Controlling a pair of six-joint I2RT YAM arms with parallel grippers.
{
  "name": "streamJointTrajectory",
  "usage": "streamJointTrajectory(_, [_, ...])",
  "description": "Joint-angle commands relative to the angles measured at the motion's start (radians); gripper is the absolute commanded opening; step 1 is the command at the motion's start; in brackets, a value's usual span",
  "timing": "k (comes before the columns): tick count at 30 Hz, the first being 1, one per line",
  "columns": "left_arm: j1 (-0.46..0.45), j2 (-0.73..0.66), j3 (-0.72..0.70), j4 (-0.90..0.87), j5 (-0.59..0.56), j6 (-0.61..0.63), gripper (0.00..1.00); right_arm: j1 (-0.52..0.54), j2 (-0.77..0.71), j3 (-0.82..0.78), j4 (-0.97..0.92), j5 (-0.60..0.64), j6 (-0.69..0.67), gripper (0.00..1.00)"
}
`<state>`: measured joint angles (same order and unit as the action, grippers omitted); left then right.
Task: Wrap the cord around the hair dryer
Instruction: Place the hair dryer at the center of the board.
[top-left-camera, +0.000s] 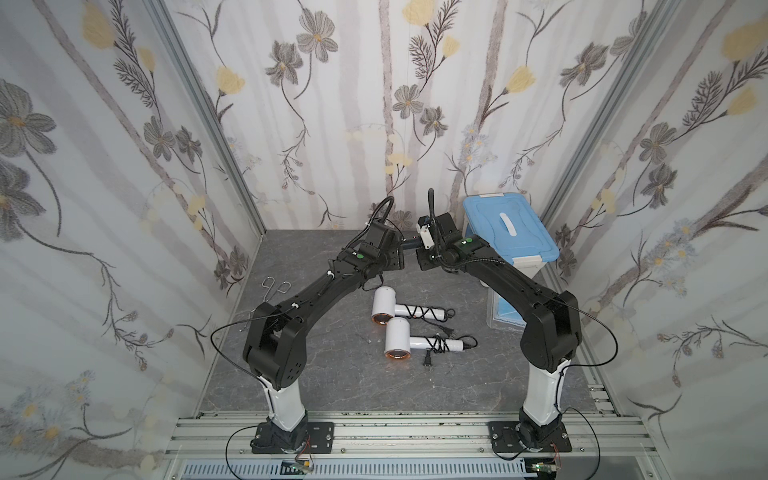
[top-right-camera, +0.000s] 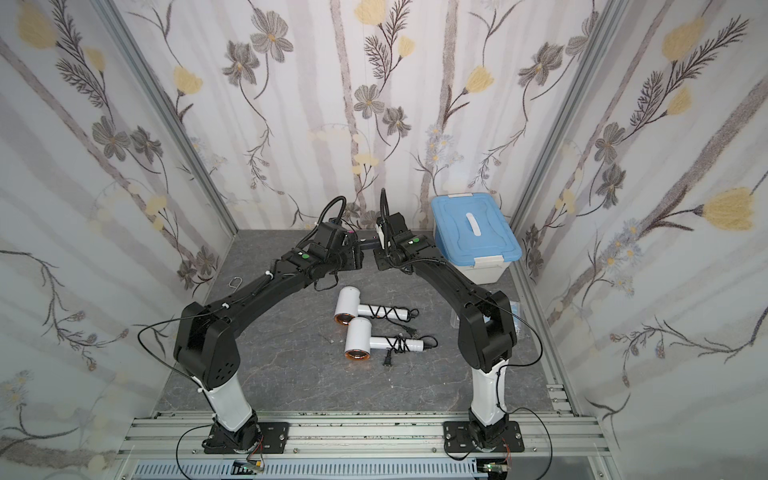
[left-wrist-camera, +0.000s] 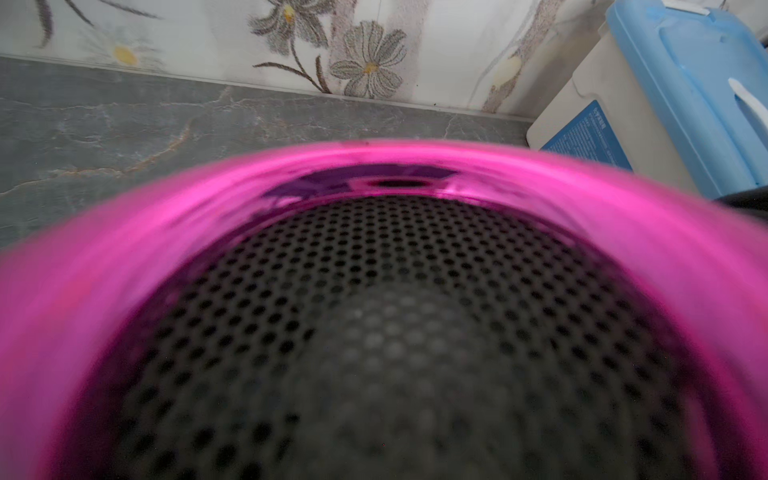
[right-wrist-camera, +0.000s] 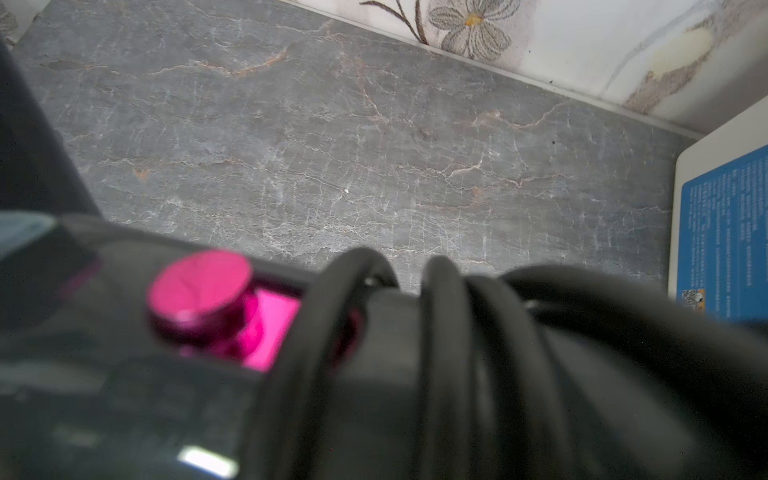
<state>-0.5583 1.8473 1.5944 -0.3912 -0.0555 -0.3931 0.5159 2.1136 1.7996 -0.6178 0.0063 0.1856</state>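
**third dryer nearly wrapped, two already lying done**

two white hair dryers (top-left-camera: 395, 324) lie side by side in the middle of the table (top-left-camera: 332, 374). each has its black cord crossed round the handle and its plug loose beside it, so these look finished.

the dark hair dryer (top-right-camera: 368, 242) is up off the table at the back, between the left hand (top-left-camera: 400, 251) and the right hand (top-left-camera: 423, 253), near the blue-lidded box (top-left-camera: 509, 232). the left wrist view is filled by its magenta ring (left-wrist-camera: 374, 166) and black mesh (left-wrist-camera: 395, 332). the right wrist view shows the cord (right-wrist-camera: 444, 332) in several loops round the handle, just past the magenta button (right-wrist-camera: 199, 291).

the right hand is closed down narrow, but what it pinches is hidden. how far the left hand is open cannot be told; it probably steadies the head.

most turns seem made. what is likely left is the cord's tail, out of view, and setting the dryer down.
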Motion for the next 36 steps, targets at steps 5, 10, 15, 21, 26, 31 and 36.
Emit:
streamJointTrajectory(5, [0.039, 0.202, 0.171, -0.127, 0.076, 0.149, 0.0, -0.048, 0.076, 0.066, -0.046, -0.215, 0.032, 0.0])
streamJointTrajectory(10, [0.064, 0.311, 0.251, -0.168, 0.129, 0.207, 0.0, -0.054, 0.117, 0.085, -0.05, -0.206, 0.037, 0.0])
streamJointTrajectory(15, [0.077, 0.439, 0.416, -0.31, 0.139, 0.28, 0.0, -0.063, 0.188, 0.129, -0.073, -0.209, 0.036, 0.0])
streamJointTrajectory(21, [0.077, 0.555, 0.556, -0.416, 0.169, 0.317, 0.0, -0.065, 0.252, 0.16, -0.084, -0.216, 0.04, 0.01])
streamJointTrajectory(26, [0.077, 0.642, 0.643, -0.482, 0.167, 0.334, 0.0, -0.081, 0.306, 0.192, -0.09, -0.226, 0.054, 0.01])
streamJointTrajectory(31, [0.078, 0.703, 0.715, -0.523, 0.181, 0.344, 0.0, -0.084, 0.333, 0.204, -0.088, -0.22, 0.054, 0.02])
streamJointTrajectory(36, [0.078, 0.741, 0.759, -0.556, 0.186, 0.373, 0.0, -0.09, 0.365, 0.209, -0.089, -0.222, 0.054, 0.05])
